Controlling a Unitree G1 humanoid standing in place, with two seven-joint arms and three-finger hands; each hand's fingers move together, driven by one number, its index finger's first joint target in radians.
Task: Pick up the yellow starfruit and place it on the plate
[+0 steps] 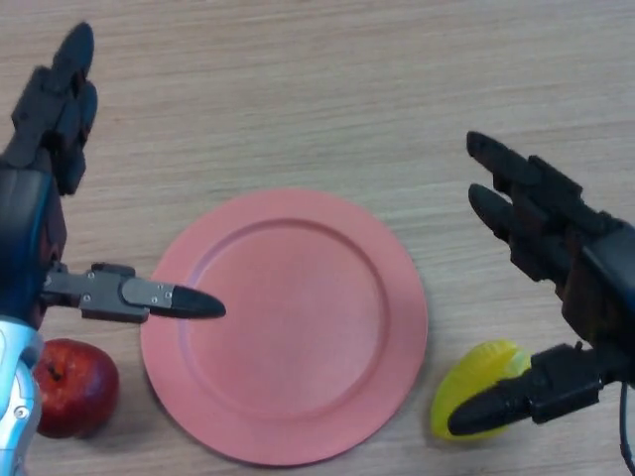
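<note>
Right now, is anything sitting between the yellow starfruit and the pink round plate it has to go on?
Nothing visible. Only bare wooden table separates the yellow starfruit under the right hand from the pink round plate.

The yellow starfruit (pixel 478 382) is showing only in part: the thumb of the right hand (pixel 556 258) is lying across its lower right side, hiding that flank, so whether the thumb is touching the fruit cannot be told. The right hand itself is running off the right edge, its palm and wrist being cut away there. The red apple (pixel 74 387) is sitting partly behind the left forearm, its left side hidden. The left hand (pixel 40 178) is being cut by the left edge, and its thumb is overlapping the rim of the pink plate (pixel 298 327), covering a small stretch of it.
</note>
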